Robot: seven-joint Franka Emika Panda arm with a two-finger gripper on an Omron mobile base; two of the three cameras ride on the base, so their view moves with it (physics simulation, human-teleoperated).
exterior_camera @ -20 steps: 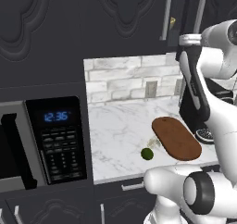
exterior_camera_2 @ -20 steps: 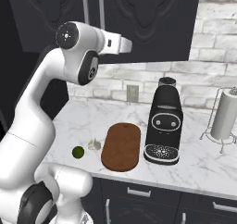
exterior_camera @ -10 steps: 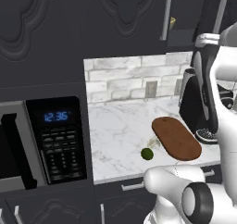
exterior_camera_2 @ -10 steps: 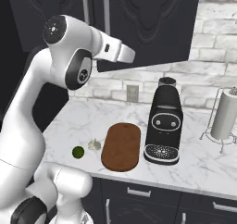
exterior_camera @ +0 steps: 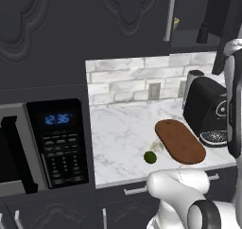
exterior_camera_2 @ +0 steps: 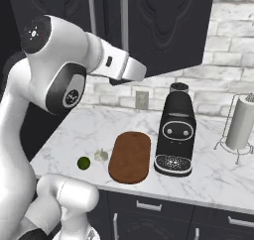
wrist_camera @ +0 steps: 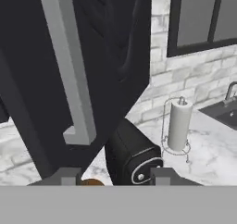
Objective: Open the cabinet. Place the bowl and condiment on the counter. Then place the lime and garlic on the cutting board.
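We see the cabinet [exterior_camera: 142,15] up on the wall above the counter [exterior_camera: 123,138]: dark charcoal, doors w/ ornate embossed panels & long vertical silver bar handles. In the left base view its right door stands swung open, and thru the gap we make out a small black bottle, the condiment [exterior_camera: 203,33], on the shelf inside. In the hand view a door fills the left side, tilted, w/ its grey bar handle [wrist_camera: 69,65] running down to a bracket foot just above the gripper [wrist_camera: 113,176]. The 2 dark finger tips sit apart at the bottom w/ nothing between them; how wide the claw really stands we can't tell, and we see no hold on anything. Counter is white marble w/ faint grey veins. On it lies the cutting board [exterior_camera_2: 130,156], flat oval, reddish-brown wood. Just left of it in the right base view sits the garlic [exterior_camera_2: 100,155], a pale lumpy bulb, and beside that the lime [exterior_camera_2: 84,162], small, glossy green; both on bare marble, off the board. A black coffee machine [exterior_camera_2: 174,137] stands touching-close on the board's other side, a paper towel holder [exterior_camera_2: 240,130] further along, a microwave [exterior_camera: 52,143] at the counter's other end.
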